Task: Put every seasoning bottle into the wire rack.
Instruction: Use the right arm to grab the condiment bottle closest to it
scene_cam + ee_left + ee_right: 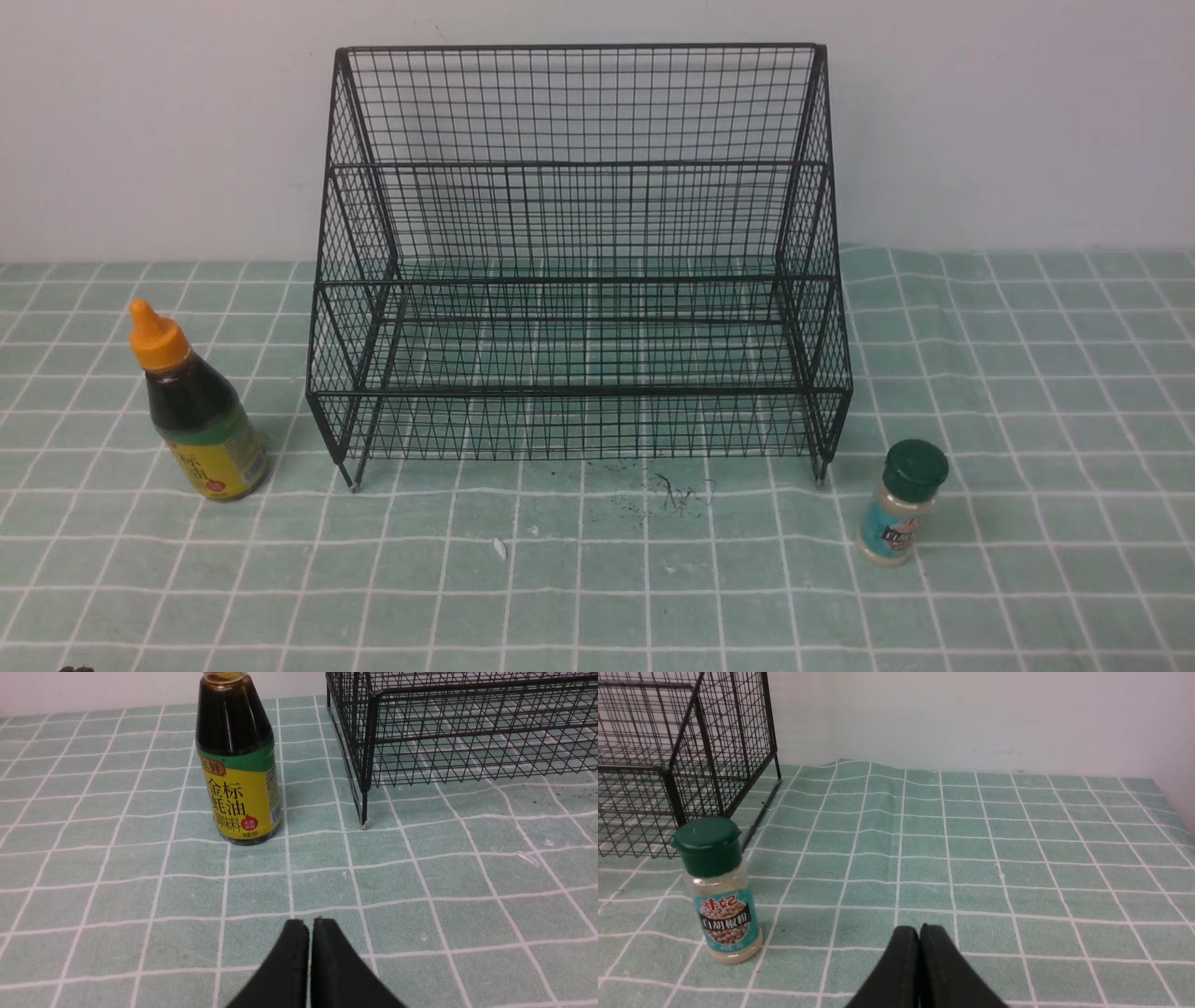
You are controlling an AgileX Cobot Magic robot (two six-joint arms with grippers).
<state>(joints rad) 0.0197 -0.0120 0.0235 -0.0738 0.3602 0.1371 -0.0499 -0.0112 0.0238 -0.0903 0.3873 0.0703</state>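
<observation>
The dark-sauce bottle [198, 406] with orange cap and yellow-green label stands upright left of the black wire rack [579, 280]. It also shows in the left wrist view [236, 770], beside the rack's corner [369, 765]. The small shaker [901, 504] with dark green lid and teal label stands at the rack's front right; the right wrist view shows it [720, 891] near the rack [668, 765]. My left gripper [309, 924] is shut and empty, short of the sauce bottle. My right gripper [919, 929] is shut and empty, beside the shaker. Neither arm shows in the front view.
A green cloth with white grid lines [597, 579] covers the table. A white wall [980, 121] stands right behind the rack. Dark specks and a small white scrap [499, 549] lie in front of the rack. The cloth ripples near the rack's right side [859, 772].
</observation>
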